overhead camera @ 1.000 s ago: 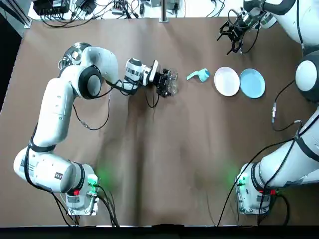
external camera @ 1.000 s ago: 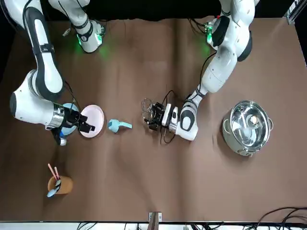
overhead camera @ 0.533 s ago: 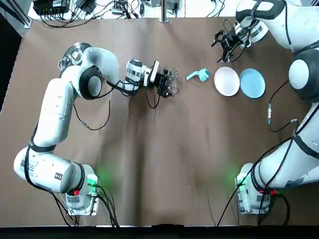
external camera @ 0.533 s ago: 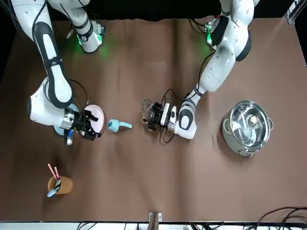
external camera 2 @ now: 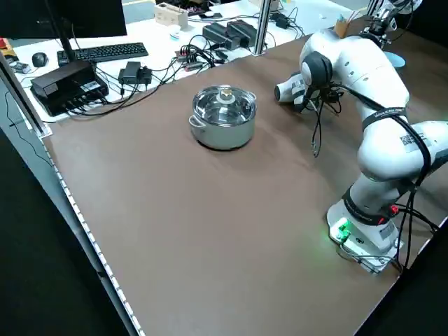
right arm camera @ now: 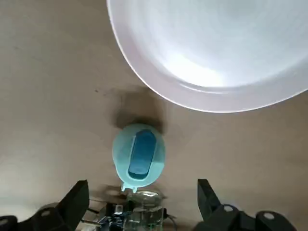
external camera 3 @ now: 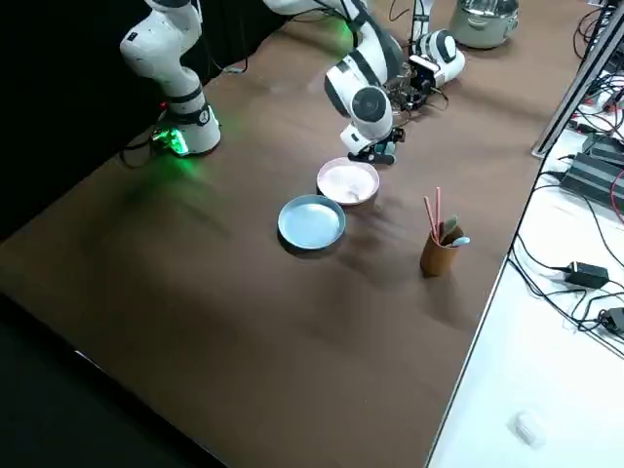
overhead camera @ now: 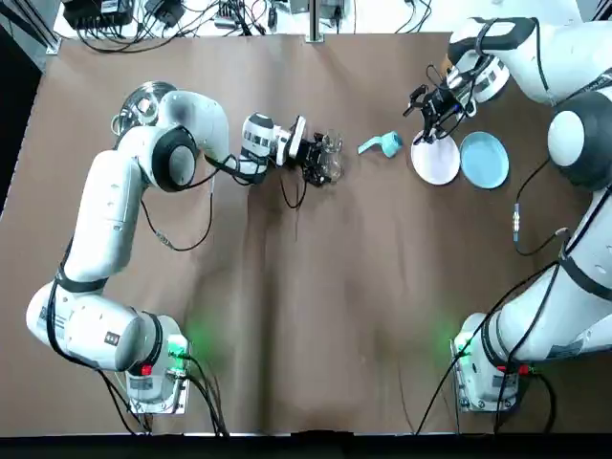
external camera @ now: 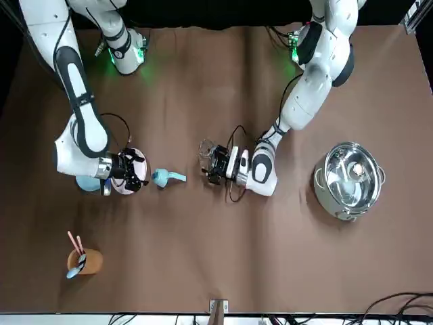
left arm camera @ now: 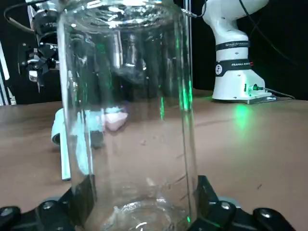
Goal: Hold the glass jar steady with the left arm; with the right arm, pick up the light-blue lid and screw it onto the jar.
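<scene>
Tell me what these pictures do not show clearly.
- Left side view: left arm hides the jar.
- Front view: right arm covers most of the blue plate.
- Left wrist view: bottom edge cuts off the jar's base in the left gripper.
- The lid: its thread shows in no view.

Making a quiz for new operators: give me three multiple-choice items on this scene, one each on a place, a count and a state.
1. Where is the light-blue lid? A. in the pot B. on the table between glass jar and pink plate C. inside the jar
2. How many plates? A. three B. one C. two
3. The left gripper is: A. shut on the glass jar B. open C. holding the lid
1 B: it lies on bare table, the open right gripper hovers near it. 2 C: pink plate and blue plate. 3 A: its fingers press the jar's sides.
</scene>
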